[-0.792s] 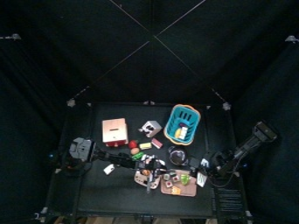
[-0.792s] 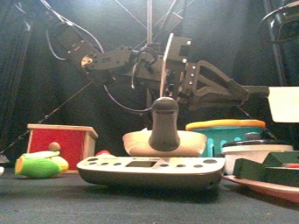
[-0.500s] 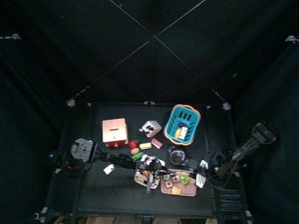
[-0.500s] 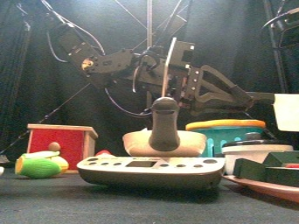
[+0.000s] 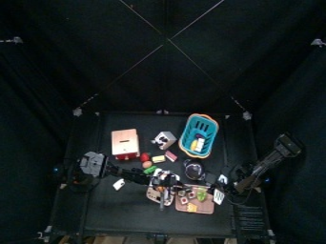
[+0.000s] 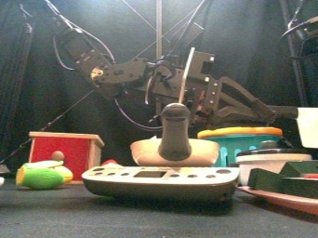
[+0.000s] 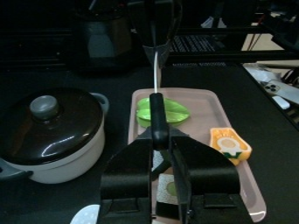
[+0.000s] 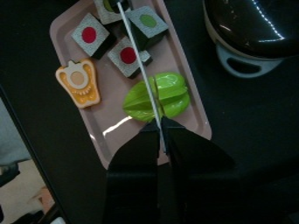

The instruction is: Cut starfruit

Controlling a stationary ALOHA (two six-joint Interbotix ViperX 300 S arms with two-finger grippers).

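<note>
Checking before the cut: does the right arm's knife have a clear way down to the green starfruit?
Probably yes. The right hand holds a knife directly over the starfruit on the pink tray; nothing lies between them.

Starfruit (image 7: 163, 111): lay on the tray (image 7: 233, 131), mid-way along.
Pot (image 7: 47, 131): sat just beside the tray.
Basket (image 5: 200, 133): stood behind both, worktop's (image 5: 121, 205) right half.

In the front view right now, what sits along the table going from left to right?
Green toy → red box → grey base with upright handle → teal basket → pink tray.
</note>
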